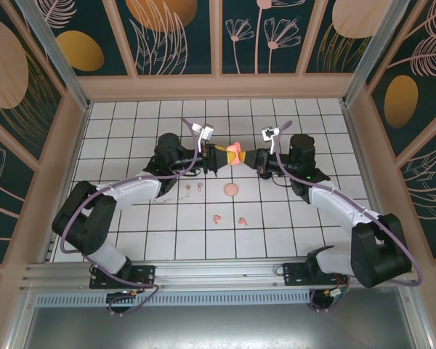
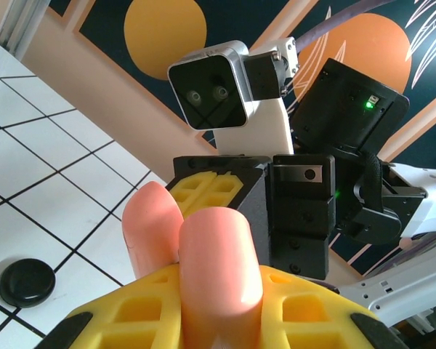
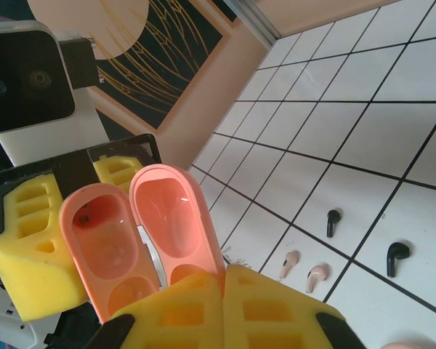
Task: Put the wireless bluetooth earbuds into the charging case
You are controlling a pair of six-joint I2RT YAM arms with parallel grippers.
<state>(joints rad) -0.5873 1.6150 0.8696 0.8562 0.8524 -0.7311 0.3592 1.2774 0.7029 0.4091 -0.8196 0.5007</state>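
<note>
– white tiled worktop with dark grid lines, teal floral panels all round, and both arms meet nose to nose over the middle of it. what's between them?
– the coral pink hinged plastic charging case, up off the tiles and hanging open, both hollow halves facing the right wrist camera. the left gripper is clamped on one half, yellow pads squeezing it from both sides.
– and the right gripper?
– pressed together, its yellow fingers meeting on the rim of the other half, right at the tip.
– earbuds?
– all down on the tiles. the two coral pink stemmed earbuds lie nearest the arm bases, a little apart from each other. the two pale pinkish-white stemmed earbuds lie side by side just beside the left arm, with the two black stemmed earbuds near them across a grid line.
– anything else down there?
– a round pink disc on the tiles just below the held case in the overhead view, and a round black disc flat on a tile in the left wrist view.
</note>
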